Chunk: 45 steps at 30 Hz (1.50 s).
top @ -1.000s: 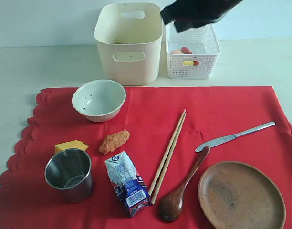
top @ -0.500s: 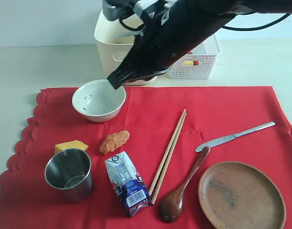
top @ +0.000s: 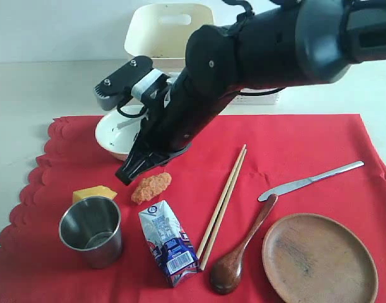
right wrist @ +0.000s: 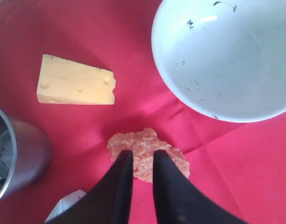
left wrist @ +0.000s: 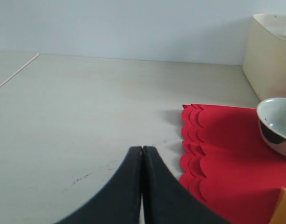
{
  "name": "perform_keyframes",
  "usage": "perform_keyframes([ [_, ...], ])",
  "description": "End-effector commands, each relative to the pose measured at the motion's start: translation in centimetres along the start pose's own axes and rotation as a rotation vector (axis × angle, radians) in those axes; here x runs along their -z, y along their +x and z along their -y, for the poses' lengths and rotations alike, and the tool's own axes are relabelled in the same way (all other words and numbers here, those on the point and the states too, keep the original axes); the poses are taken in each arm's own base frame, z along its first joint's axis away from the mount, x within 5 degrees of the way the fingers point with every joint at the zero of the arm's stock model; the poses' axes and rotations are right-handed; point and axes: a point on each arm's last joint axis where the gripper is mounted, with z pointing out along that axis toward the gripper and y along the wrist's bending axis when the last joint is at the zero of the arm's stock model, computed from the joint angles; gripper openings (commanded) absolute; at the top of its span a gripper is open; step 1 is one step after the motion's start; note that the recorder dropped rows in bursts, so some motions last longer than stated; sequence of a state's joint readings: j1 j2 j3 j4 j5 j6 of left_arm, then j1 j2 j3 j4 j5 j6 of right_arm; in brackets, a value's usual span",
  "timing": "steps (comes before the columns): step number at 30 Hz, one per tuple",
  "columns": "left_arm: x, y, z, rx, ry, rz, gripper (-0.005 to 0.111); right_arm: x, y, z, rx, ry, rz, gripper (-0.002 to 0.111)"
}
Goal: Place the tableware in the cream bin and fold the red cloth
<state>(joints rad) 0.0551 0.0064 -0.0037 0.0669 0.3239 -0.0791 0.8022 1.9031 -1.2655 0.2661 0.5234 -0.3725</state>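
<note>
Pale table (top: 29, 88), red cloth (top: 294, 158) spread across it. Right arm sweeps in and blocks most of cream bin (top: 142, 47) at back and right half of white speckled bowl (top: 108, 136), which sits on cloth in front of bin. Right gripper (right wrist: 142, 156) parted a crack, empty, just over fried piece (top: 151, 187); half a second ago it hung at bowl's far rim. Left gripper (left wrist: 142, 149) pressed closed, empty, over bare table by scalloped edge.

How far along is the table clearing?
Done: nothing visible. The bowl, cup, chopsticks, knife, spoon and plate all sit on the cloth, which lies flat and unfolded. In hand: nothing; the right hand hangs slightly open over the fried piece near the bowl, and the left hand is shut over the table beside the cloth. Left: all six into the bin, then the fold.
</note>
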Motion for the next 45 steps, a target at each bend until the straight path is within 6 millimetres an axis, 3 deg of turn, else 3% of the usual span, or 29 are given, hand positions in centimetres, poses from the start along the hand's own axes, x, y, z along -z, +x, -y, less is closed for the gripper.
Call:
perform_keyframes([
  [1,0.0,0.1,0.0,0.005,0.006,0.006,0.001,-1.2,0.3,-0.1,0.028,0.01,-0.008,0.032],
  [6,0.0,0.1,0.0,0.005,0.006,0.006,0.001,-2.5,0.7,0.0,0.093,0.012,-0.023,0.051],
  [9,0.0,0.1,0.0,0.005,0.006,0.006,0.001,-3.4,1.1,0.0,0.102,0.003,-0.046,0.056],
  [37,0.0,0.1,0.0,0.005,0.006,0.006,0.001,-9.3,3.9,0.6,0.185,0.002,-0.141,0.057],
  [41,0.0,0.1,0.0,0.005,0.006,0.006,0.001,-9.2,4.2,0.5,0.196,-0.013,-0.18,0.049],
  [45,0.0,0.1,0.0,0.005,0.006,0.006,0.001,-8.9,4.7,0.6,0.259,-0.015,-0.242,0.023],
])
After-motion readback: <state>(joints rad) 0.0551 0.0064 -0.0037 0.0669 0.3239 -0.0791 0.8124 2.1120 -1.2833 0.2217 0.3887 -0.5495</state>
